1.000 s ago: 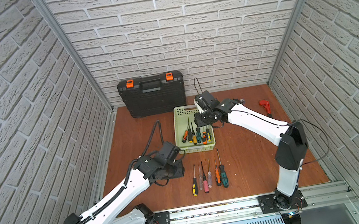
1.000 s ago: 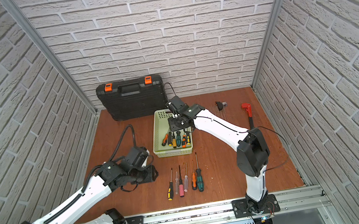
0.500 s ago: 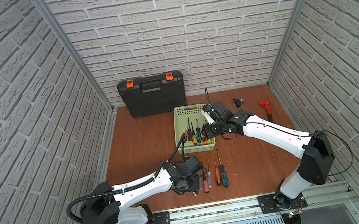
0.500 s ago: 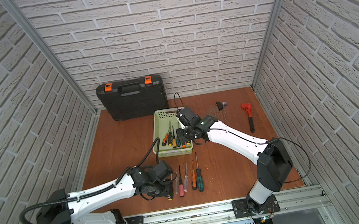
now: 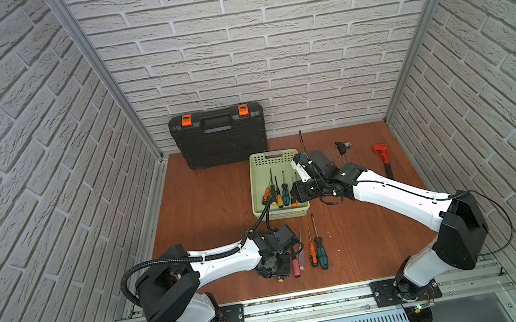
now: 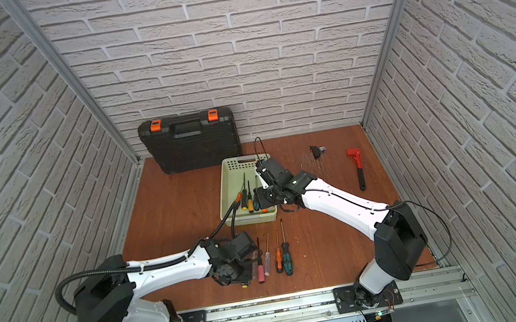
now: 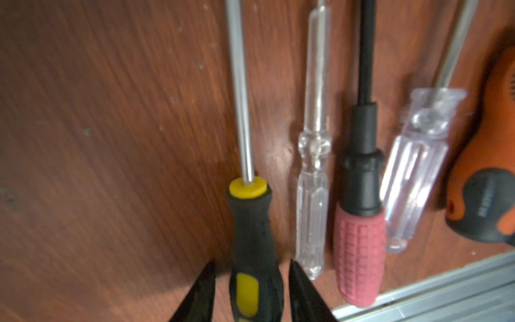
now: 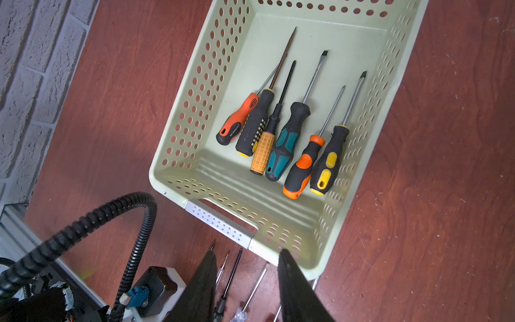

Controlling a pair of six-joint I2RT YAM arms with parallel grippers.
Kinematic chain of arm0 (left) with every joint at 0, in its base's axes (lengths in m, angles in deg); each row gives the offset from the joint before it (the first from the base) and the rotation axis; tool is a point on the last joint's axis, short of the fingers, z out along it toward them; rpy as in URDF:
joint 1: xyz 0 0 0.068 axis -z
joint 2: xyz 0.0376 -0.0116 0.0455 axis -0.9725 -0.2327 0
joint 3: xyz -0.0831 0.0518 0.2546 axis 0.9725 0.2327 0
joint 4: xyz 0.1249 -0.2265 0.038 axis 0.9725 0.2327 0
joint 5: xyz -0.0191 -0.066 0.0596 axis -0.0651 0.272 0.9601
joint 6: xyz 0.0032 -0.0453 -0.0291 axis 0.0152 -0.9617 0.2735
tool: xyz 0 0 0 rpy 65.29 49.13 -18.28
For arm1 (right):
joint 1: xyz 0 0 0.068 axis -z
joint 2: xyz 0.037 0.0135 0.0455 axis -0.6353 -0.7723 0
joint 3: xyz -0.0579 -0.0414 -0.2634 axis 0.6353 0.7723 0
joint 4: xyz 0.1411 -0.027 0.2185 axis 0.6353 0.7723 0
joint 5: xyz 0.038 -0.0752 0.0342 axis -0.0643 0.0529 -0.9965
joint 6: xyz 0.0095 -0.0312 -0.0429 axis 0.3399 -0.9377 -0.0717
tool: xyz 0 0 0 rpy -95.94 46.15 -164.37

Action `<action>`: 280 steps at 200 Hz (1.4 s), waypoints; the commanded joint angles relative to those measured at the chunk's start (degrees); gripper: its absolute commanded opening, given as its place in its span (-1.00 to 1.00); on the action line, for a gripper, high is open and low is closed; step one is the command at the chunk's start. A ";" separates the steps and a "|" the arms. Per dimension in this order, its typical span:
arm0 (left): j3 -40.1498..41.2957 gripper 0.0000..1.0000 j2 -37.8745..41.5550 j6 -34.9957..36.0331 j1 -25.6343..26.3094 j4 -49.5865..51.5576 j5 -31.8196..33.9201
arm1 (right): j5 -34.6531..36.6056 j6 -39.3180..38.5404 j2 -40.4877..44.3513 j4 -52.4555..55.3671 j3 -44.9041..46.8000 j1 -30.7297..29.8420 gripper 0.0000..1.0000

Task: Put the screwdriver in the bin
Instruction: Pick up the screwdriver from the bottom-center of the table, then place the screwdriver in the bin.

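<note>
At the near edge of the counter [image 5: 207,205], the left claw [image 7: 250,263] straddles the handle of the black-and-yellow screwdriver [image 7: 252,223]. Its jaws are partly open with a sliver of gap each side, so nothing is gripped yet. This screwdriver lies leftmost in a row with shafts pointing far, probably laid parallel for easy one-by-one picking. To its right are a clear-handled tester [image 7: 312,200], a pink-handled driver [image 7: 359,251], a second clear one [image 7: 415,178] and an orange-and-black one [image 7: 485,195] whose lettering is too blurred to read.

Just beyond the row sits the light green bin [image 8: 178,178], holding six screwdrivers lying roughly parallel. The print on the orange handle inside is too small to read. The right claw [image 8: 247,252] hangs over the bin's near right corner, jaws apart and empty.

Farthest back, a black tool case [image 5: 221,139] leans against the wall, with a red pipe wrench [image 5: 384,158] far right.
</note>
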 commanded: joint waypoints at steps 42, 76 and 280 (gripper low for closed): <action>1.11 -0.67 -1.38 -1.19 0.28 0.74 0.87 | -0.67 0.68 0.99 -3.07 0.95 0.02 -0.23; -0.35 -0.91 4.98 -2.84 0.94 8.75 6.51 | -0.60 0.60 1.29 -3.23 0.97 0.01 -0.24; -51.27 -0.87 -22.36 33.28 -30.10 20.54 2.07 | 0.69 -0.06 8.40 2.97 3.98 0.07 -0.25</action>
